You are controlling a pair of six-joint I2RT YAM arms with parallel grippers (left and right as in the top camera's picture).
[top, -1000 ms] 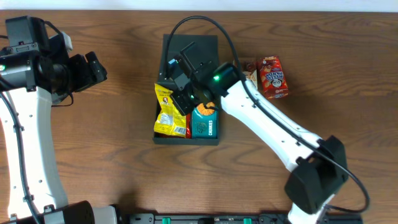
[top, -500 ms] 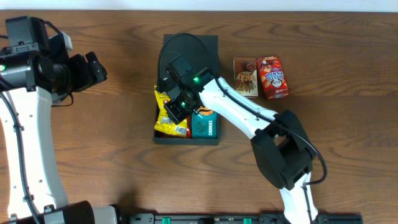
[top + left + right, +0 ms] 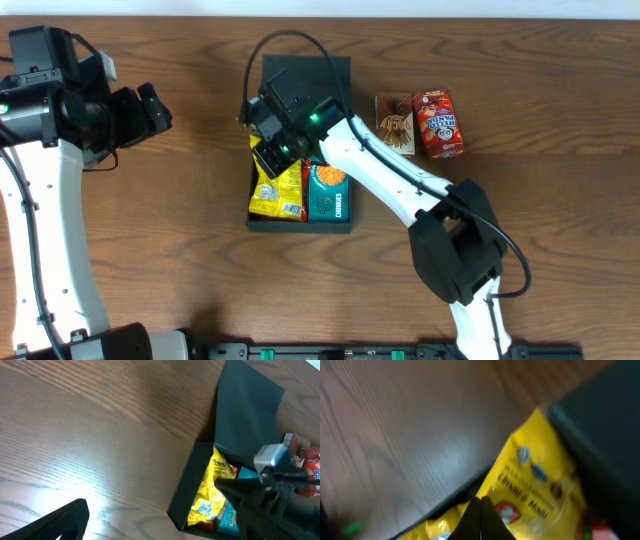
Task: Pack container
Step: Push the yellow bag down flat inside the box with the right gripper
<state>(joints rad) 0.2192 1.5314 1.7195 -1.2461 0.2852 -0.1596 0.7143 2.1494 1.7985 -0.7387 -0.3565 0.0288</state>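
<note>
The dark teal-black matte cardboard container [image 3: 300, 224], long axis front to back, is found just beneath the right gripper [image 3: 481, 506], closed tight on nothing visible over a crinkled yellow snack packet [image 3: 278, 188] inside. The wide-open, empty left gripper [image 3: 152, 108] is held well left of the container

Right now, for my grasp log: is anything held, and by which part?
Nothing. Right jaws shut empty over the yellow packet; left jaws open, away from the box.

Reaches right arm [image 3: 400, 190] up and leftward across the overhead view, wrist tipped down, right gripper [image 3: 481, 510] pinched tight, fingers touching. Holds left arm [image 3: 40, 230] upright at far left, left gripper [image 3: 158, 110] spread wide, pointing right.
</note>
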